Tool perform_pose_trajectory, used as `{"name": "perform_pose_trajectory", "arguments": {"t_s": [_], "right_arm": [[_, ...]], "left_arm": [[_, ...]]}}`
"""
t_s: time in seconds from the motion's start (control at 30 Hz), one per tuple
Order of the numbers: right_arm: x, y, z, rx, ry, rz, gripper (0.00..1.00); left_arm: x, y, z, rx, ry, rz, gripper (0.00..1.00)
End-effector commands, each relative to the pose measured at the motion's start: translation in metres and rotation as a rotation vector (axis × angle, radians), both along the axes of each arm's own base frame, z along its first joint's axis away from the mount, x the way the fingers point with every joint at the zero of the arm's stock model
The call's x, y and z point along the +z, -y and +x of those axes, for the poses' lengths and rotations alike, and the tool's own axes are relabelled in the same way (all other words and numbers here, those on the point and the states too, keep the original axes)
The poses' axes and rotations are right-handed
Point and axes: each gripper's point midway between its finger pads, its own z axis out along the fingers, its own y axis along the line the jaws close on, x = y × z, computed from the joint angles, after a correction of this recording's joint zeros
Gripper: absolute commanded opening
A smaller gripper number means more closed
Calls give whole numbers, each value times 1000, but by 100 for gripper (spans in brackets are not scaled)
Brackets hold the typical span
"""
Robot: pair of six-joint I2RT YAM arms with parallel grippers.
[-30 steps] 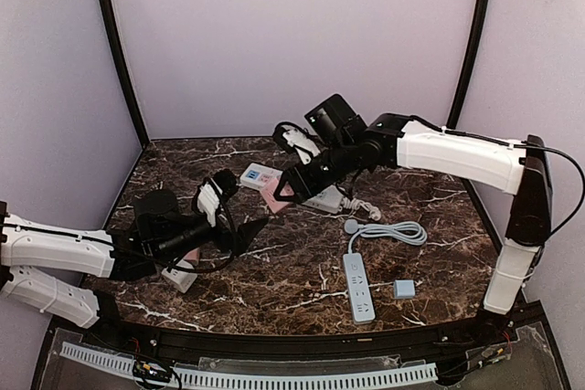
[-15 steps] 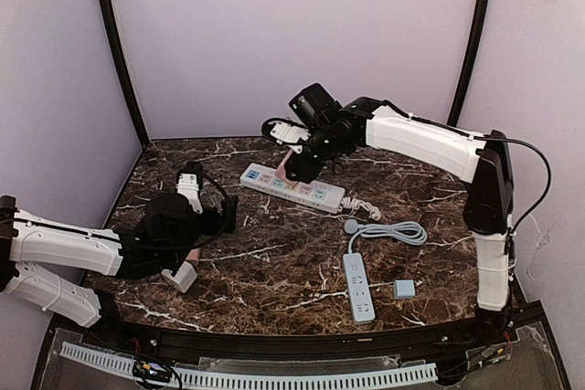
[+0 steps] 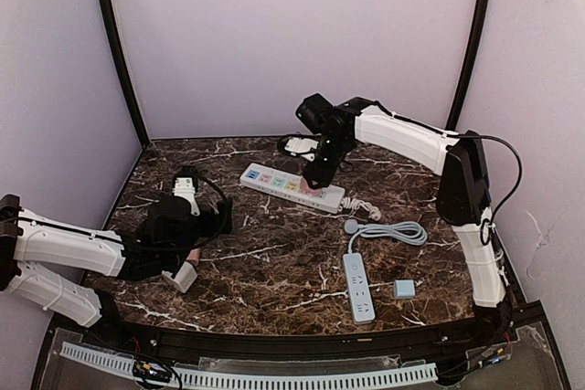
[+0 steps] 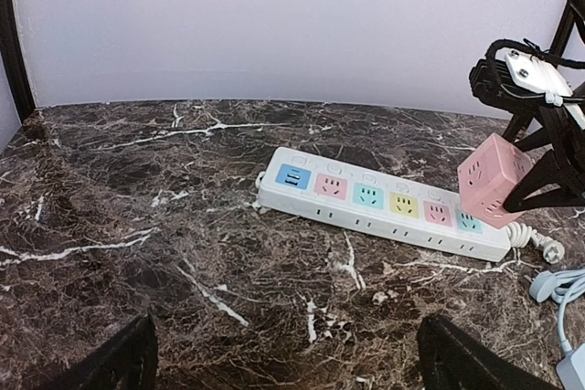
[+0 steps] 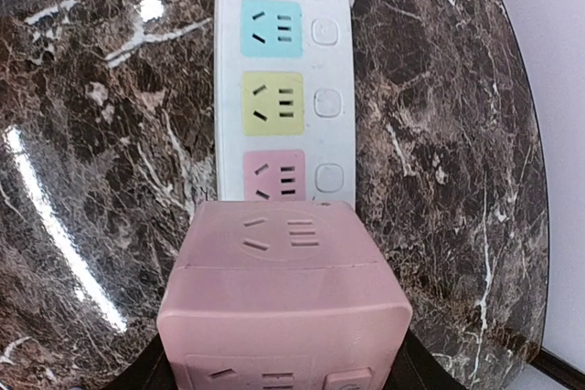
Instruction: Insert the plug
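While the left fingers [image 4: 114, 367] gape wide over the table [image 4: 137, 226], the right fingers [image 4: 548, 189] grip the pink cube plug [image 4: 492, 180], tilted, over the right end of the power strip [image 4: 384, 203], near its pink socket [image 5: 274, 173].

The bench [image 3: 274, 271] looks like polished dark marble, glossy with white veins. The power strip [image 4: 384, 203] at twelve o'clock is smooth white plastic; the pink cube plug [image 5: 283, 317] is matt plastic.
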Motion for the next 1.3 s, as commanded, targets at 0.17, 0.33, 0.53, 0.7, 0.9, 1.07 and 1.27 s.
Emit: {"name": "perform_pose_trajectory", "arguments": {"t_s": [0.17,0.33,0.53,0.7,0.9,1.07,1.27], "right_arm": [[20,29,16,-15,27,-27,0],[9,26,13,13,-7,-28,0],[-6,24,12,32,-37,-41,0],[-11,21,13,47,-38,-40,0],[-16,19,16,64,-26,-42,0],[-27,18,11,88,-51,-52,0],[-38,18,3,121,-81,-63,0]], "left_arm": [[-10,0,2,-4,-11,5,98],[-10,-2,3,2,-7,11,98],[-14,-3,3,2,-10,17,98],[-14,-2,3,-2,-9,15,98],[-14,-3,2,-4,-7,14,98],[-14,-3,2,-7,-7,12,97],[-14,-3,2,-5,-5,12,97]]}}
